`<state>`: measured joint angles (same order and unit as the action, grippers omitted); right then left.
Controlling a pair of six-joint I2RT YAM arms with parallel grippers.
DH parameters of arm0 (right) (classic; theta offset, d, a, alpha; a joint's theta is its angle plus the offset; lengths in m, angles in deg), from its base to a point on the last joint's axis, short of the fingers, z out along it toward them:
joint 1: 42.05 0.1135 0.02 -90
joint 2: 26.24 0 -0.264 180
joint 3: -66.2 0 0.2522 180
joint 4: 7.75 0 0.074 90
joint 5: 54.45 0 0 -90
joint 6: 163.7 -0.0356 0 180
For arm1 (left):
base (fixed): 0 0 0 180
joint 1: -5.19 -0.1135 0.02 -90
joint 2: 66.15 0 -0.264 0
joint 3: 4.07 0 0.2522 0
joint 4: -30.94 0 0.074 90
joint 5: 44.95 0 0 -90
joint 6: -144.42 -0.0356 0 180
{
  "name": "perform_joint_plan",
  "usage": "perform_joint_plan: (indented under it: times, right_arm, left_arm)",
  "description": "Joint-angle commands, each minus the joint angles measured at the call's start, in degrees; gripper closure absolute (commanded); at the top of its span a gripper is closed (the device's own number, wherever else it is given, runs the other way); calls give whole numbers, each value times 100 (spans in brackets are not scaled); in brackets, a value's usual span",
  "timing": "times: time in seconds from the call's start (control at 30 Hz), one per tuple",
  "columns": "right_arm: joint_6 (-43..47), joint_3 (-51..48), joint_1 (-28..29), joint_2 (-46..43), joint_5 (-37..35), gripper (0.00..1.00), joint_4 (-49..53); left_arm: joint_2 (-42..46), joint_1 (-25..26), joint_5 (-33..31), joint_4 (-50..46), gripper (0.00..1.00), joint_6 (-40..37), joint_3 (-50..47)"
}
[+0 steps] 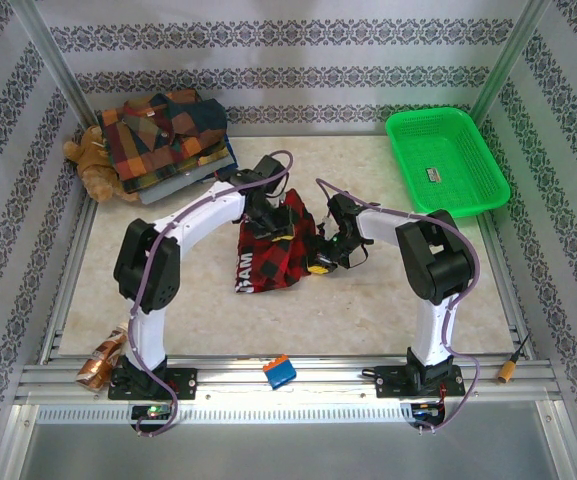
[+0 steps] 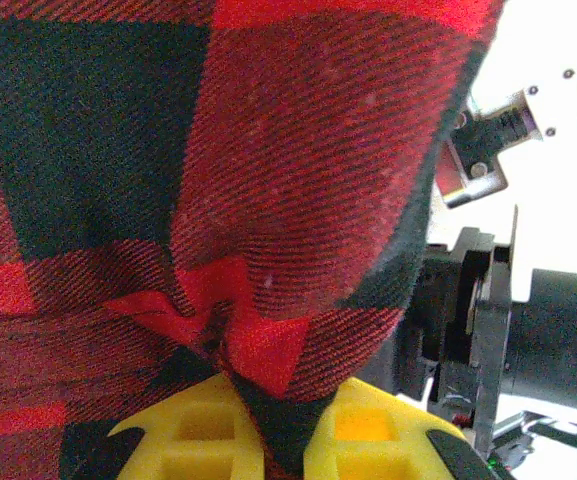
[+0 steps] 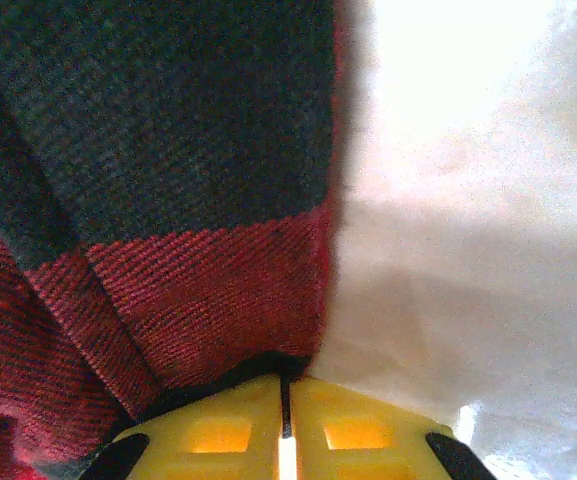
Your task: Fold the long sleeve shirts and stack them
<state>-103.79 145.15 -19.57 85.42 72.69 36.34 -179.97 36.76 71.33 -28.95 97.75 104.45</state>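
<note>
Top view, red-and-black shirt (image 1: 268, 255): you have it bunched near the middle of the table (image 1: 388, 310), with white lettering at its 7 o'clock corner.
Top view, left tool (image 1: 271, 215): it sits on the shirt's 12 o'clock edge. You cannot read its grip from up here.
Top view, right tool (image 1: 321, 258): it meets the shirt's 3 o'clock edge.
Top view, folded plaid shirts (image 1: 163, 130): they are stacked in the table's 10 o'clock corner, well apart from the red one.
Top view, teddy bear (image 1: 93, 160): it touches the stack on its 9 o'clock side.
Top view, green basket (image 1: 446, 160): it sits at the table's 2 o'clock corner.
Left wrist, left tool (image 2: 278, 400): you see it clenched on a gathered fold of the shirt, with yellow fingers (image 2: 193, 430) on either side of the cloth at 6 o'clock.
Left wrist, shirt (image 2: 268, 150): the cloth spreads from 9 o'clock past 12 and narrows down into the pinch.
Left wrist, right arm (image 2: 528, 330): its black and metal parts sit at 3 to 4 o'clock, just beside the cloth.
Right wrist, right tool (image 3: 286, 392): its yellow fingers (image 3: 223, 432) are pressed almost together at 6 o'clock, grasping the shirt's edge at their tips.
Right wrist, shirt (image 3: 168, 200): it covers 8 to 12 o'clock, and its hem runs straight down to the tips.
Right wrist, table (image 3: 468, 280): you see it pale and bright from 1 to 5 o'clock.
</note>
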Motion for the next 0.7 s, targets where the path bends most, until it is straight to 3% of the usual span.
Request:
perform_joint_plan:
  times: [0.0, 0.13, 0.2, 0.33, 0.37, 0.47, 0.63, 0.67]
  right_arm:
    - [-3, -285, -26, 1, -234, 77, 185]
    - [-27, -360, -356, -427, -503, 63, 610]
    - [-40, -439, -624, -796, -691, 55, 833]
    - [-45, -472, -1161, -1549, -995, 50, 1152]
    - [-6, -387, -1253, -1719, -1092, 49, 1259]
    - [133, -59, -1252, -2098, -1115, 47, 1279]
    - [-106, 747, -774, -2066, -273, 51, 1071]
    - [-217, 939, -583, -1970, -86, 53, 1061]
  left_arm:
    - [-295, 98, 590, 1226, 81, 715, -143]
    - [-419, 95, 847, 1974, 54, 1187, -180]
    - [-254, 86, 893, 2454, 47, 1458, -253]
    - [197, 71, 1066, 3304, 31, 1827, -176]
    - [356, 60, 1080, 3326, 1, 1800, -129]
    - [969, -14, 953, 2958, 0, 1480, -194]
    - [2091, -278, 77, 1606, 0, 679, -1014]
    - [2265, -376, -115, 1384, 7, 603, -1319]
